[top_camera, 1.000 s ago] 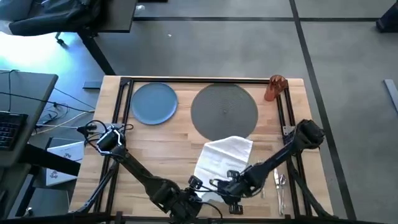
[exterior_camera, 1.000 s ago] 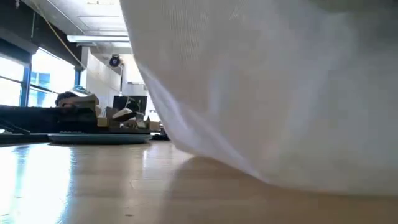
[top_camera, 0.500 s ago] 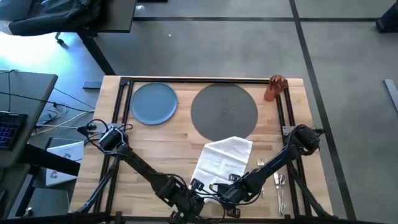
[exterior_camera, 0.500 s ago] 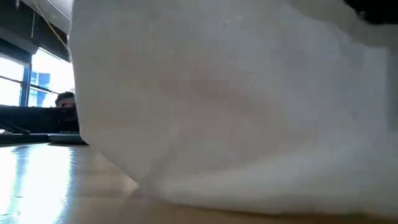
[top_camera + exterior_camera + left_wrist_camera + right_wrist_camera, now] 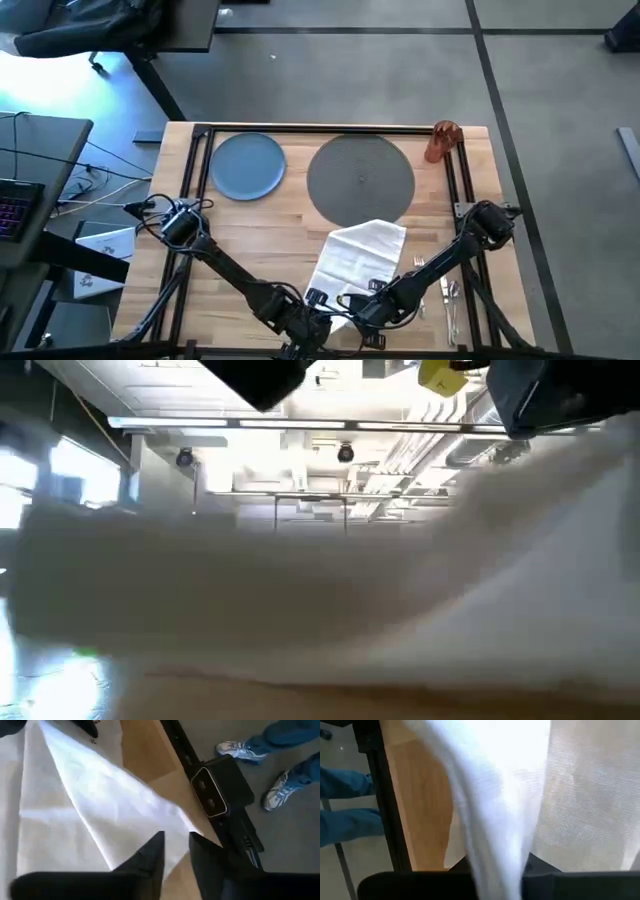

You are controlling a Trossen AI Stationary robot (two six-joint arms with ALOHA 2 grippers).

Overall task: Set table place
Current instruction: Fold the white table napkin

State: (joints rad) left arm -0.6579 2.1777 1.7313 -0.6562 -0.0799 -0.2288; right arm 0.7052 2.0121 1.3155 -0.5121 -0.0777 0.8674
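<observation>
The white napkin (image 5: 360, 258) lies on the wood table (image 5: 250, 235) near its front edge, its far corner over the grey mat (image 5: 360, 178). My right gripper (image 5: 366, 310) is shut on the napkin's near end. My left gripper (image 5: 318, 318) is right beside it at the napkin's near left corner, its fingers almost together with cloth between them. The blue plate (image 5: 247, 165) lies at the far left. The orange cup (image 5: 441, 141) stands at the far right. The cutlery (image 5: 448, 293) lies to the right of the napkin. My left gripper has the napkin's corner edge (image 5: 176, 839) between its two fingers (image 5: 152, 856), coming at it low from the table's near side. One layer or several, I cannot tell. My right gripper pinches a raised fold (image 5: 492, 855) of the napkin's near end, which runs between its fingers. That end is lifted off the wood, while the far part lies flat.
Black rails (image 5: 195, 190) frame the tabletop on the left, far and right sides. A black box (image 5: 215, 790) sits on the front rail by the left gripper. A person's shoes (image 5: 240, 750) show on the floor beyond the near edge.
My left gripper has barely moved from the napkin's near left corner beside my right gripper. My right gripper has shifted a little toward the table's left. The napkin's lifted near end has spread toward the left and now hangs lower across the low view.
</observation>
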